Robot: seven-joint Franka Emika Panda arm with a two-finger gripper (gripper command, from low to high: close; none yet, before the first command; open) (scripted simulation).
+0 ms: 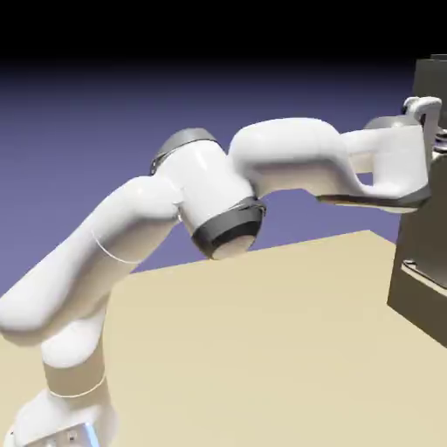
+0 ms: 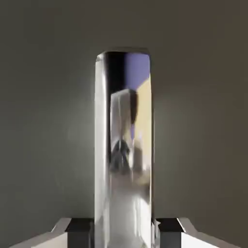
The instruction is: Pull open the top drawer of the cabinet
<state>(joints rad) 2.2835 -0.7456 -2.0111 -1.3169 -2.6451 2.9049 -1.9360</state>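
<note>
The white arm (image 1: 288, 157) reached across the table (image 1: 262, 349) to the cabinet (image 1: 428, 218) at the exterior view's right. In the hand view, the jaws (image 2: 124, 232) were closed on 1 shiny silver handle (image 2: 124, 145), 1 fingertip on each side of it. Behind the handle lay the dark front of the top drawer (image 2: 48, 126), high on the cabinet.

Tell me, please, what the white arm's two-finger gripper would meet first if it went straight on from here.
The gripper is closed around the shiny silver bar handle; straight on, it would probably meet the flat grey-brown drawer front, though the depth is unclear.
</note>
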